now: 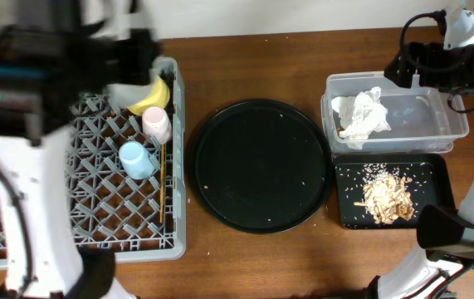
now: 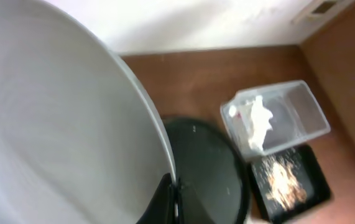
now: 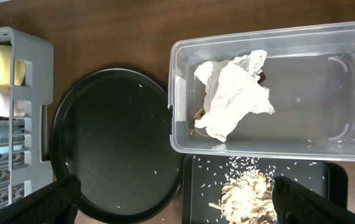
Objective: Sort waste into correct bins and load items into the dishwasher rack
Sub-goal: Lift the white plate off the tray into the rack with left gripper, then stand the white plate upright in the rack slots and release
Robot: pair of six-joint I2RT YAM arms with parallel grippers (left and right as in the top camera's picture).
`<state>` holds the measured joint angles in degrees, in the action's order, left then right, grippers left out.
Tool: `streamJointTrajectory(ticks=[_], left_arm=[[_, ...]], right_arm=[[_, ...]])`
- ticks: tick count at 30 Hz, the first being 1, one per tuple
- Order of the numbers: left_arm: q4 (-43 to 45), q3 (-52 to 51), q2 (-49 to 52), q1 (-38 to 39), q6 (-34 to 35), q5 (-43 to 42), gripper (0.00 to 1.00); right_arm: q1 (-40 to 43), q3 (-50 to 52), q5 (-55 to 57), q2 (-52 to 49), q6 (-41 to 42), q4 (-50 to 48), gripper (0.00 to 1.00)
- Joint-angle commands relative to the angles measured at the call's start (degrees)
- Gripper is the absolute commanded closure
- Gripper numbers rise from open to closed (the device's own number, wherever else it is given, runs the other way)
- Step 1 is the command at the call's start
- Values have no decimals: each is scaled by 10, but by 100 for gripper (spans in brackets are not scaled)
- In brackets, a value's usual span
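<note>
waste done: napkin [image 1: 361,114] in tub [image 1: 461,126], scraps [image 1: 388,198] in black tray [image 1: 437,170], tabletop [image 1: 286,262] right edge. rack [image 1: 104,212], left edge, holds bowl [image 1: 153,98], pink cup [image 1: 157,124], blue cup [image 1: 137,159], chopsticks [image 1: 163,183]. remaining: plate [image 2: 53,124], rim pinched in left hand [image 2: 172,199], not yet racked. right hand [image 3: 174,183] spread, empty, above tub.

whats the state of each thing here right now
plate: held at its rim by left gripper, shut
right gripper: open, empty
napkin: crumpled, in clear tub
food scraps: heaped in black rectangular tray
yellow bowl: in dishwasher rack
pink cup: in rack
blue cup: in rack
chopsticks: lying together in rack
round black tray: few crumbs on it
</note>
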<state>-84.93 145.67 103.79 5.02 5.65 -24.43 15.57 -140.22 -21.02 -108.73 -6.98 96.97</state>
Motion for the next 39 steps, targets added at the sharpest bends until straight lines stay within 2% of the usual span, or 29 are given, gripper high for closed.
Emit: streamJointTrajectory(ticks=[1, 4, 9, 18, 23, 32, 39], left_arm=[[-41, -14, 61, -129, -94, -251, 100], [-75, -14, 100, -198, -129, -324, 100], [-118, -15, 178, -251, -182, -320, 100], [-114, -15, 255, -258, -221, -318, 100], [-113, -15, 265, -258, -238, -313, 100], [-107, -16, 267, -258, -259, -231, 100], [-107, -16, 281, -258, -273, -231, 100]], right_arm=[[2, 3, 3, -3, 4, 2, 2], [2, 3, 3, -3, 4, 2, 1], [2, 3, 3, -3, 4, 2, 2], [2, 3, 3, -3, 4, 2, 1], [2, 3, 3, -3, 4, 2, 1], [2, 3, 3, -3, 4, 2, 1], [2, 3, 3, -3, 4, 2, 1]])
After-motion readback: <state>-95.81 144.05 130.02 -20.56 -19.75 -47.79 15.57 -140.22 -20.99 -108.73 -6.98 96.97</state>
